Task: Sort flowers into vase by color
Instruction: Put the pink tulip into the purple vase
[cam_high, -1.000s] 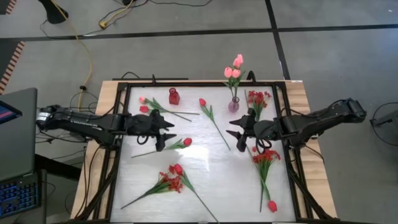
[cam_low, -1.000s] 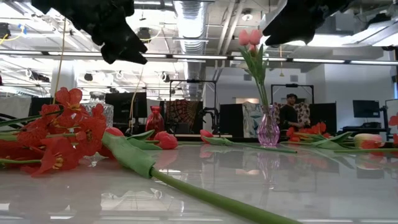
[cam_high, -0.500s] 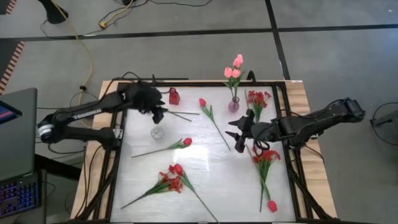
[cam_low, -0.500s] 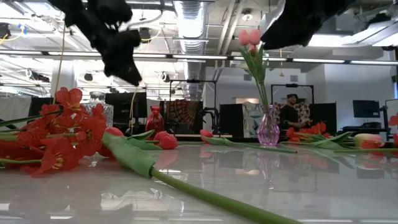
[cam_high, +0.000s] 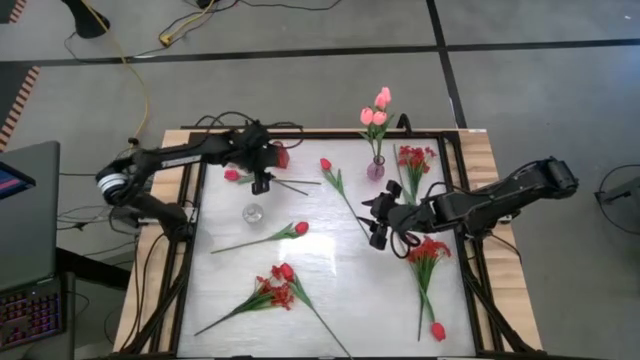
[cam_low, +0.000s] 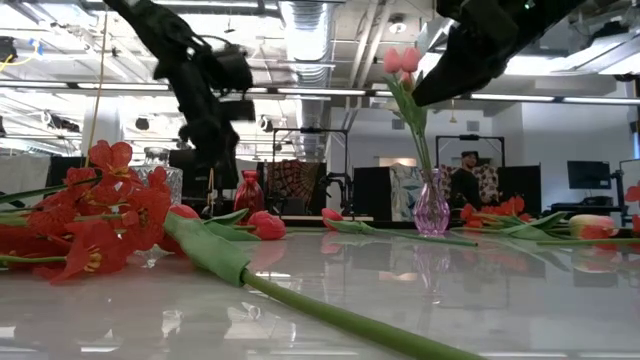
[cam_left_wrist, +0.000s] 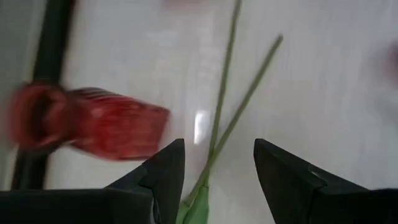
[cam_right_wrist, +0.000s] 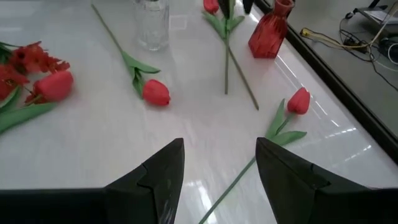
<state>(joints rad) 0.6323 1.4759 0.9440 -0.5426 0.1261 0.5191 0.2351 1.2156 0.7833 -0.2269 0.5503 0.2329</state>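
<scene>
A small red glass vase (cam_high: 280, 155) stands at the far edge of the white table (cam_high: 330, 270). Just beside it, the left gripper (cam_high: 262, 181) hovers with fingers apart, empty, over two crossed green-stemmed tulips (cam_left_wrist: 227, 118). Well away from the red vase, the right gripper (cam_high: 377, 232) hangs open and empty. More red flowers (cam_high: 277, 287) lie scattered on the table; pink tulips (cam_high: 377, 110) stand in a clear purple vase (cam_high: 376, 168).

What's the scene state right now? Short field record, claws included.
left claw: open, over crossed stems beside red vase
right claw: open, empty, above table centre-right
purple vase: upright, holds pink tulips
clear glass vase: empty
loose flowers: red tulip, red spray, all lying on the table
</scene>
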